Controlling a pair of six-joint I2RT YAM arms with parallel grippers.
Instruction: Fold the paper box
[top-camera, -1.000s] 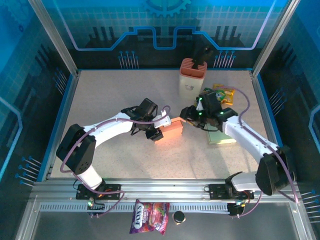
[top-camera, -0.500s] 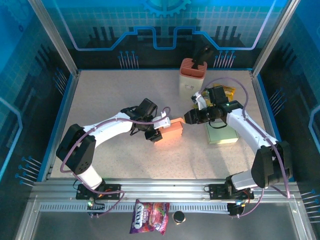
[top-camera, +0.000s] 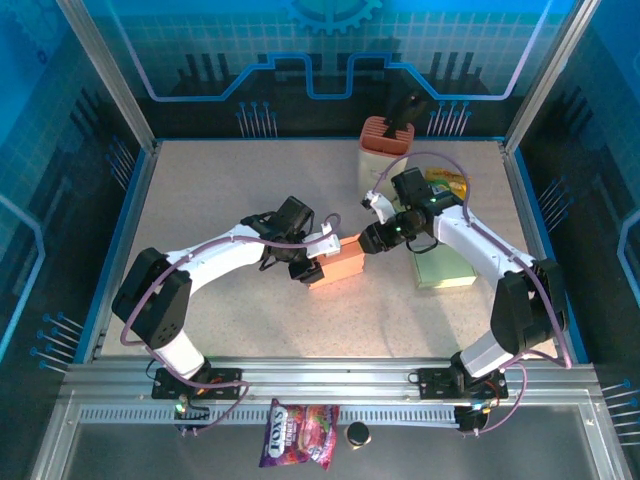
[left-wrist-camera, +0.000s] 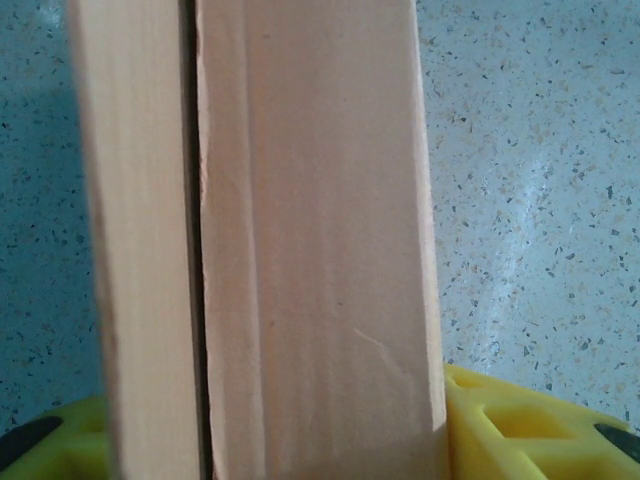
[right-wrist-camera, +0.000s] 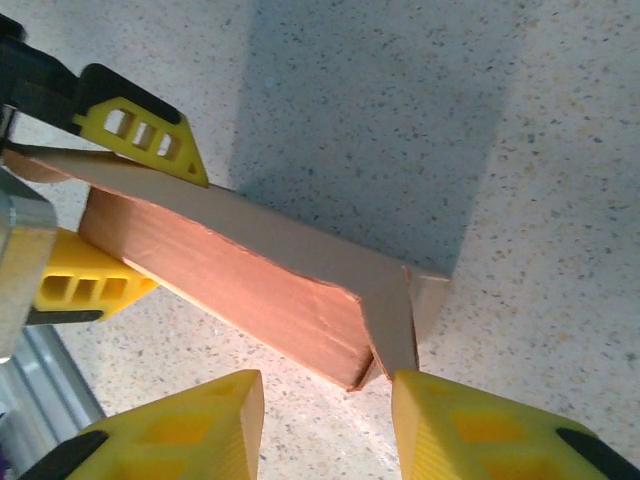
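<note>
The paper box (top-camera: 341, 262) is a salmon-coloured cardboard carton lying mid-table. My left gripper (top-camera: 312, 258) is shut on its left end; in the left wrist view the box (left-wrist-camera: 310, 250) fills the space between the yellow fingers (left-wrist-camera: 520, 425). My right gripper (top-camera: 375, 238) is at the box's right end. In the right wrist view its jaws (right-wrist-camera: 328, 420) stand open around the corner of the box (right-wrist-camera: 250, 290), and the right fingertip (right-wrist-camera: 440, 410) touches a folded grey flap (right-wrist-camera: 390, 320). The left fingertip is apart from the box.
A pink-and-white holder (top-camera: 385, 150) with a dark tool stands at the back. A yellow snack pack (top-camera: 447, 185) and a green pad (top-camera: 445, 272) lie under the right arm. A candy bag (top-camera: 300, 432) and a black cap (top-camera: 357, 434) lie off the table in front.
The right arm's wrist has turned and shifted slightly left at the box's right end, and its jaws have narrowed. The left arm and the box have stayed put.
</note>
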